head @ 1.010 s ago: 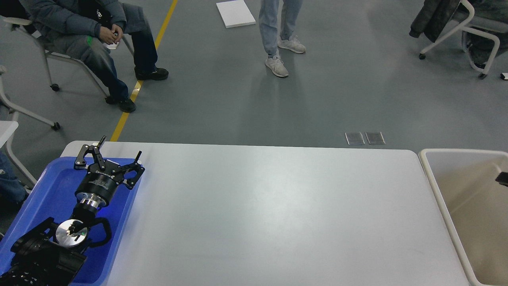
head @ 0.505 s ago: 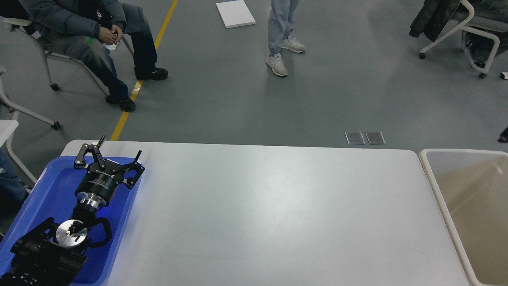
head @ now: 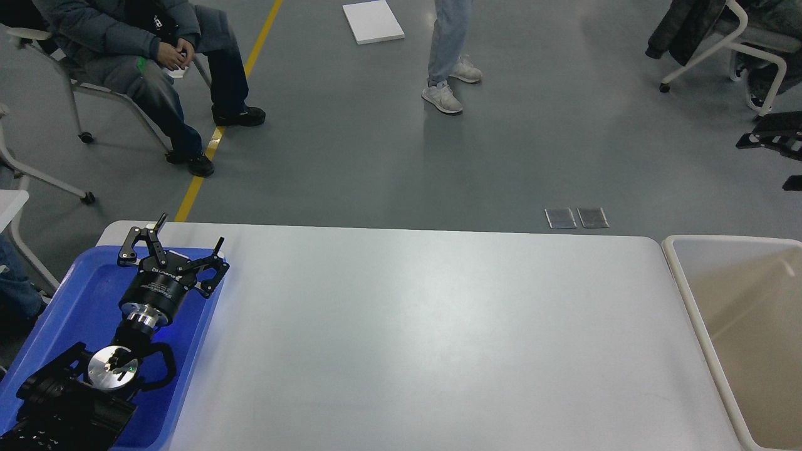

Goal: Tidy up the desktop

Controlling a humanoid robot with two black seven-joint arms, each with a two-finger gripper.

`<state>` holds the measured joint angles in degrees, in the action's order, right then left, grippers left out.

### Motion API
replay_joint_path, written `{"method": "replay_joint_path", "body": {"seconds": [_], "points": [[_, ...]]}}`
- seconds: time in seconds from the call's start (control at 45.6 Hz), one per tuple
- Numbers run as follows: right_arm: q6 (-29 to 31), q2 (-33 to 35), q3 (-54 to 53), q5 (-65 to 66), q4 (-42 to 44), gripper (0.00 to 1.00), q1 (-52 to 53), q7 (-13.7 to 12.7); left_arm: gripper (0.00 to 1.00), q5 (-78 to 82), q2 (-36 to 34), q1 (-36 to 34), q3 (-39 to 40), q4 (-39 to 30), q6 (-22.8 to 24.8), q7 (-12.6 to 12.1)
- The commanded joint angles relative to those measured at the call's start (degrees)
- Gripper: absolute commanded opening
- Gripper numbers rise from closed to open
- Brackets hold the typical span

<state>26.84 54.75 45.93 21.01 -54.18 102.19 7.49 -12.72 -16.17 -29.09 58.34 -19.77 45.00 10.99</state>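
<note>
Nearest, over the blue tray (head: 75, 300): left gripper (head: 187, 238), fingers spread wide, holding nothing. Beyond, counter (head: 438, 326) bare between tray and beige bin (head: 680, 275); tidying seemingly done. Far right: dark right gripper (head: 774, 141), cannot tell.

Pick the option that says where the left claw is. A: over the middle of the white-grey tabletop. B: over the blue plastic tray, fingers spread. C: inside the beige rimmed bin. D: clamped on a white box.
B: the left claw hangs over the far end of the blue plastic tray, fingers apart and holding nothing.
</note>
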Motion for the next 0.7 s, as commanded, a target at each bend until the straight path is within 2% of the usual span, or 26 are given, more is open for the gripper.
{"method": "replay_joint_path", "body": {"seconds": [0.0,0.395,0.571,0.68], "points": [[1.7,-0.5,4.6,3.7,-8.3,0.99,6.9,0.0,1.0,0.1,0.0,0.0,-0.1,0.0,0.0,0.0],[1.7,-4.7,13.8,9.2,-11.8,0.99,10.8,0.0,1.0,0.0,0.0,0.0,0.0,0.0,0.0,-0.1],[1.6,-5.2,13.3,10.7,-13.9,0.99,11.2,0.0,1.0,0.0,0.0,0.0,0.0,0.0,0.0,-0.1],[1.6,-5.2,9.4,10.6,-14.3,0.99,9.9,-0.1,1.0,0.1,0.0,0.0,0.0,0.0,0.0,0.0]]}}
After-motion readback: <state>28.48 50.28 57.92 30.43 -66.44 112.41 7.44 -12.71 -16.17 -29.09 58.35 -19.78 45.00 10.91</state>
